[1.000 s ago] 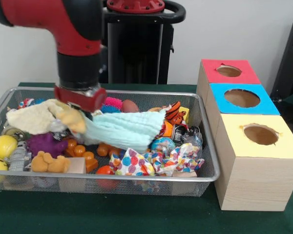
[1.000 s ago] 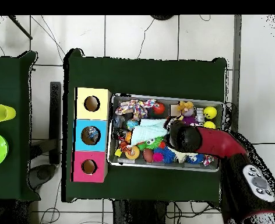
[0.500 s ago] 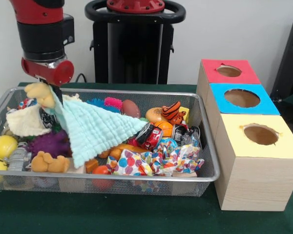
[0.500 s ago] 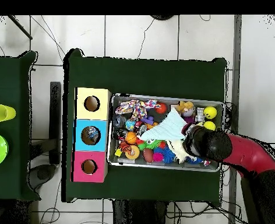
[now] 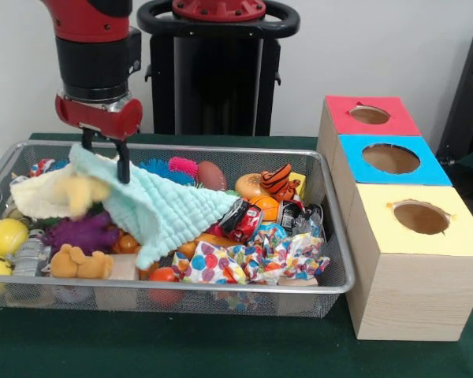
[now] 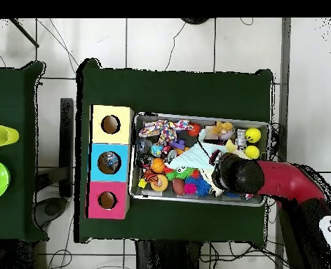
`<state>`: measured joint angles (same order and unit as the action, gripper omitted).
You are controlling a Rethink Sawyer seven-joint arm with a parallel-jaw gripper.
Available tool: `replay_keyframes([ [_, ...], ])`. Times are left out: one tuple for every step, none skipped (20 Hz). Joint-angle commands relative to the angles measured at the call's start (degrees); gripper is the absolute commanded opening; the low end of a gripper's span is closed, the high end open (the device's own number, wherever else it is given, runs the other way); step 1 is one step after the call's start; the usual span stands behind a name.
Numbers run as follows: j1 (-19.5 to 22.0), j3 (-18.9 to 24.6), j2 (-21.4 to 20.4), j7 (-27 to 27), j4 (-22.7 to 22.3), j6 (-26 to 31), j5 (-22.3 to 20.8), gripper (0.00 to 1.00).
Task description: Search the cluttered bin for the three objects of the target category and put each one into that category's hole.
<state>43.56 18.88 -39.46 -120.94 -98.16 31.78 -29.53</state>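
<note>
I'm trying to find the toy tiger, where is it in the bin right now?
In the front view the toy tiger sits toward the right of the mesh bin, near its far rim, beside the yellow block, above the orange ball.

Toys pack the wire bin (image 5: 331, 236) edge to edge; a mint cloth (image 5: 154, 209) drapes over its left half. The three box holes (image 5: 391, 158) stand unobstructed above.

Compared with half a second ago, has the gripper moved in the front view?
Yes. The gripper has shifted right, toward the red box, and its open fingers now hang over the mint cloth.
</note>
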Motion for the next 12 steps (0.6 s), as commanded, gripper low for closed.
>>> replay_keyframes([
  [-0.92,2.91,-0.02,9.05,-3.4,-1.17,-5.78,1.0],
  [-1.01,2.83,-0.04,8.75,-3.4,-1.36,-5.93,1.0],
  [-0.98,2.72,-0.15,8.42,-3.34,-1.63,-6.13,1.0],
  [-1.02,2.74,-0.32,8.2,-3.22,-1.78,-6.29,1.0],
  [-0.9,2.73,-0.26,8.09,-2.69,-1.72,-6.37,1.0],
  [-0.84,2.81,-0.19,7.95,-2.71,-1.56,-6.25,1.0],
  [-0.46,2.86,-0.53,7.92,-3.39,-2.02,-6.52,1.0],
  [-0.69,2.79,-0.68,7.61,-3.44,-2.04,-6.61,1.0],
  [-0.5,2.99,-0.97,7.77,-3.58,-1.7,-6.44,1.0],
  [-0.56,3.11,-1.14,7.62,-3.69,-1.44,-6.25,1.0],
  [-0.24,3.82,-1.5,7.62,-4.45,-0.88,-5.25,1.0],
  [-0.17,4.44,-1.64,7.77,-4.9,-0.63,-4.75,1.0],
])
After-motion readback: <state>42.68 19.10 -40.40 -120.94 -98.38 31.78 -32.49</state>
